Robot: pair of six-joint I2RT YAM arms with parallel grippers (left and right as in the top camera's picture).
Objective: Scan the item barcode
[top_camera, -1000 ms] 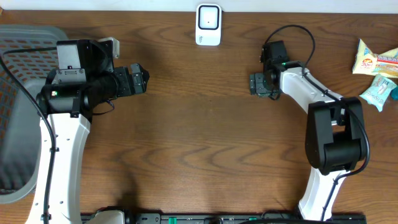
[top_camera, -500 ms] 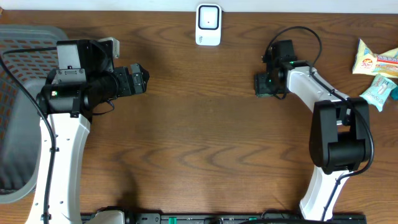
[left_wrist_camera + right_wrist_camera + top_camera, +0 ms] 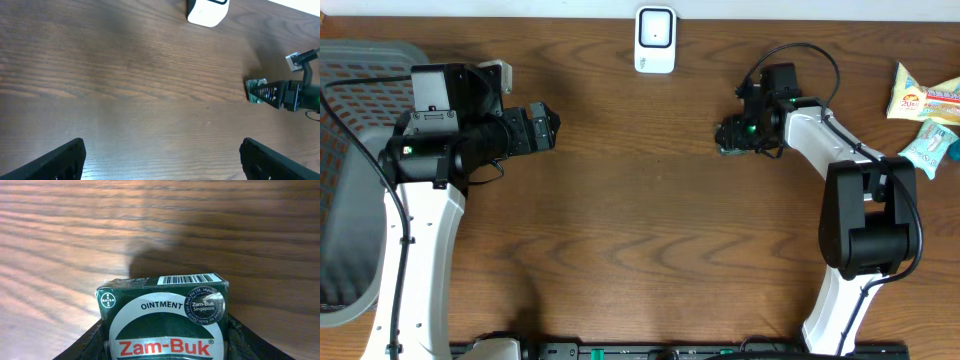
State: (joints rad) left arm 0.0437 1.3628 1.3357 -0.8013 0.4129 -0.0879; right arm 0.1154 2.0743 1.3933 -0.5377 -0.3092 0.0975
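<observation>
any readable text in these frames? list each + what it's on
"Zam-Buk": red, front of the green ointment box, right wrist view.
"OINTMENT": same front, above the brand.
"BAYER": round cross logo, upper left of the front.
"Zam-Buk Singapore": round seal, upper right; its ring text is only partly readable.
Barcode on the box's top edge: digits unreadable.
Snack packets, overhead: print too blurred.
White scanner: no readable text.

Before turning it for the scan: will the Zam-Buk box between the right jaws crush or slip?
The Zam-Buk box looks like thin printed cardboard, so it probably dents under a hard squeeze. Its smooth printed faces may let it slide a little. Flat-sided and small, it likely feels light and won't roll.
</observation>
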